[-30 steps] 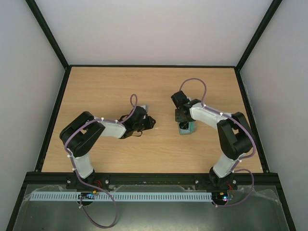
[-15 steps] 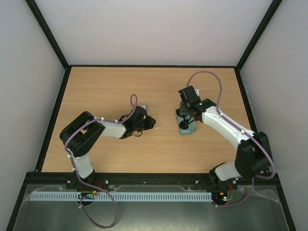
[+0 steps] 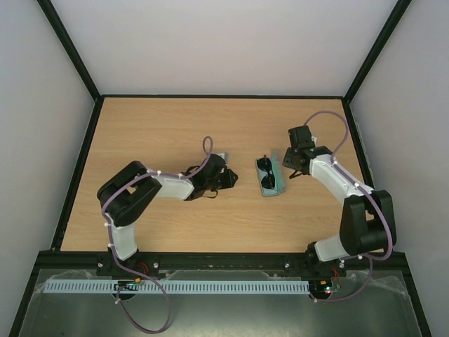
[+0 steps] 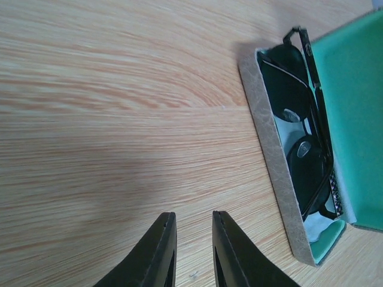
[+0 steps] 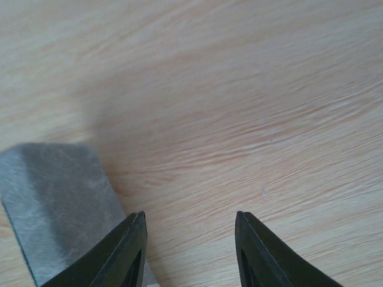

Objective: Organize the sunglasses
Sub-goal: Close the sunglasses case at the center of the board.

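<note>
The sunglasses [image 3: 266,173] lie folded inside an open grey case [image 3: 271,194] with teal lining, at mid-table. In the left wrist view the dark round lenses of the sunglasses [image 4: 298,140] rest in the case [image 4: 272,149], whose teal lid [image 4: 353,101] stands tilted open. My left gripper [image 3: 231,180] sits low just left of the case, its fingers [image 4: 165,245] a narrow gap apart with nothing between them. My right gripper [image 3: 288,170] is at the case's right side, open and empty. Its left finger [image 5: 133,242] stands next to the grey lid [image 5: 54,197].
Bare wooden tabletop [image 3: 161,133] surrounds the case. Black frame rails [image 3: 77,168] run along the table's sides, with white walls behind. Both arm bases are at the near edge.
The right gripper has pulled off the case to the right and opened wider, leaving the sunglasses uncovered in the case. The left gripper has slid right, closer to the case.
</note>
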Controlling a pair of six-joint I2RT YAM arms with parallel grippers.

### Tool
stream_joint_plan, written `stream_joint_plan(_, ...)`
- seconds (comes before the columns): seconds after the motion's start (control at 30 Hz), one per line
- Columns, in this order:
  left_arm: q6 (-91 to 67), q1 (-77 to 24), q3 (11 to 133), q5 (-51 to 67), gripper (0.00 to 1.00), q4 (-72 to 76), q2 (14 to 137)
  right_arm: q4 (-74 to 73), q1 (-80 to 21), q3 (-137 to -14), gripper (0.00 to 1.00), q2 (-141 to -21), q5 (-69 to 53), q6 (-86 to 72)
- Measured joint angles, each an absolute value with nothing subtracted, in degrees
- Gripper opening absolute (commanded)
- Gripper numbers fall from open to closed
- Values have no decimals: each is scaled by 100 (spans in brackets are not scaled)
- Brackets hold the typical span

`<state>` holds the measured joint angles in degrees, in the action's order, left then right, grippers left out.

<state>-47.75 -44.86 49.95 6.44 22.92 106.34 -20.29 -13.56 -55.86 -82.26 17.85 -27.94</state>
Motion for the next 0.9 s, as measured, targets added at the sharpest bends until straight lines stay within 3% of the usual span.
stream_joint_plan(0.5, -4799, -4860, 6519, 727, 17, 2154, 12025, -1319, -1334, -5179, 26, -8654, 718, -2770)
stream_joint_plan(0.9, -4794, -4869, 6969, 751, 17, 1977, 12289, -854, -1730, -5127, 24, -8866, 591, -2794)
